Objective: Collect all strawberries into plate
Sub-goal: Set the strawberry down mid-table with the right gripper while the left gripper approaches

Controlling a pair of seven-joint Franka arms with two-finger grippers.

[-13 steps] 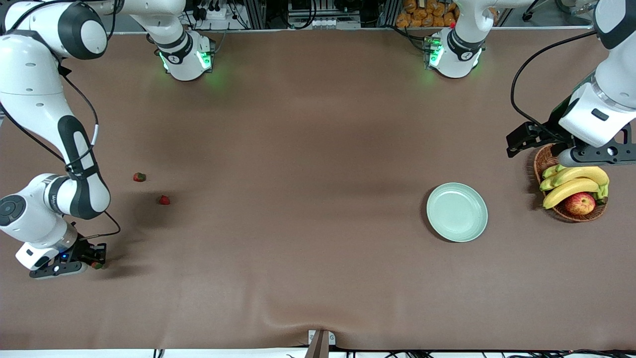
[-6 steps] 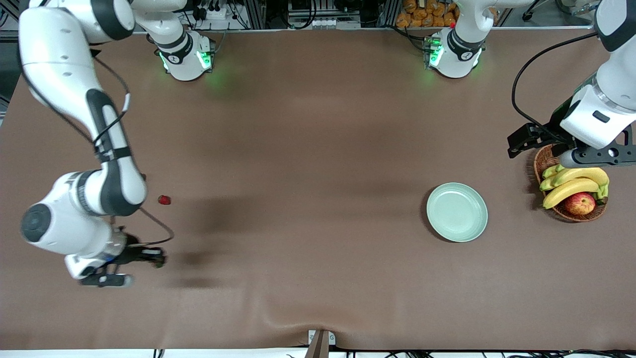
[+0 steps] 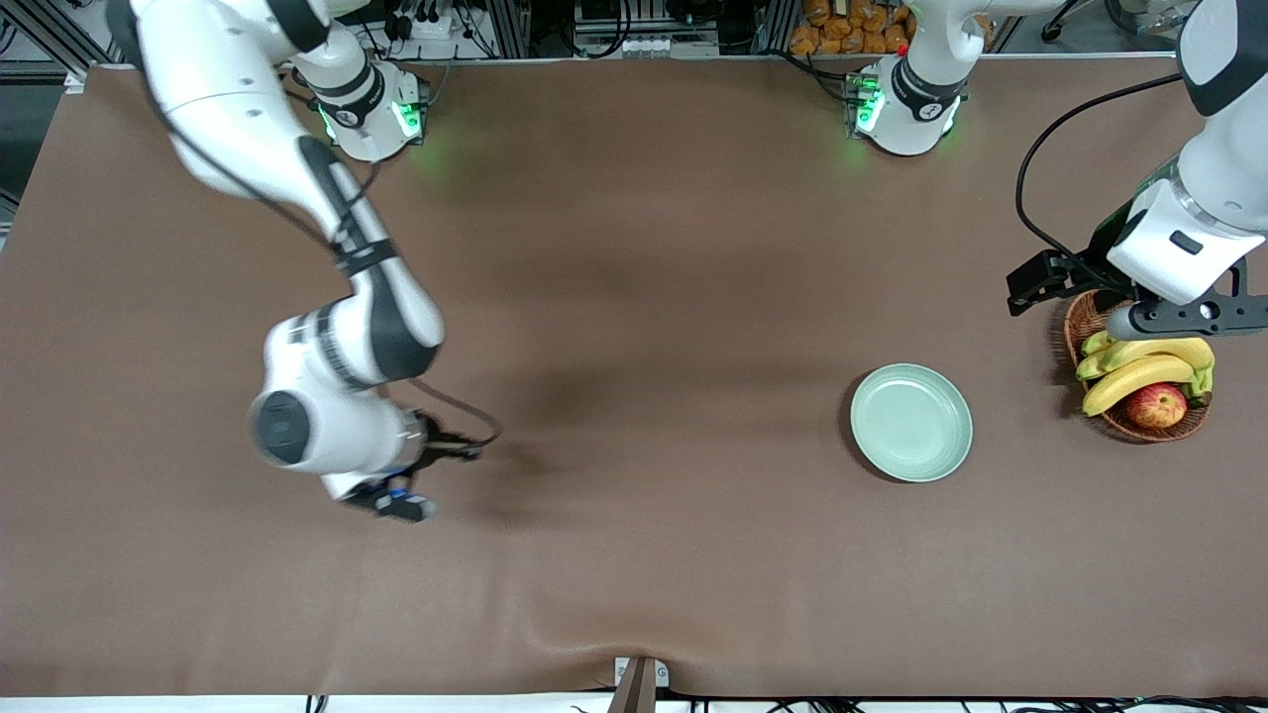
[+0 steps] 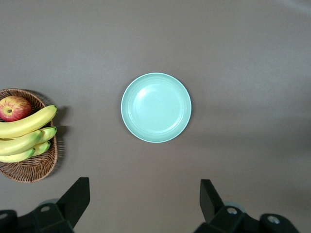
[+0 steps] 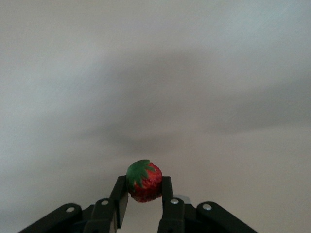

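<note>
Aloft, the right end effector (image 3: pixel 466 454) carries one small red strawberry with a green leafy top (image 5: pixel 144 181) over the bare brown worktop (image 3: pixel 634 555).

Its two fingers are clamped on the berry's sides, leafy cap turned up toward the wrist camera; no lettering can be read anywhere. Brown matte cloth covers the worktop, rumpled at the edge nearest the front camera. The round, glossy, pale mint-green plate (image 3: pixel 911 423) lies toward the left arm's end, holding nothing, with a brown wicker basket (image 3: pixel 1129 421) of yellow bananas (image 3: pixel 1139 371) and a red-yellow apple (image 3: pixel 1156 405) beside it. Waiting above that basket, the left end effector (image 4: pixel 145 196) has fingers spread wide. Metal framing and cables line the edge by the arm bases.
</note>
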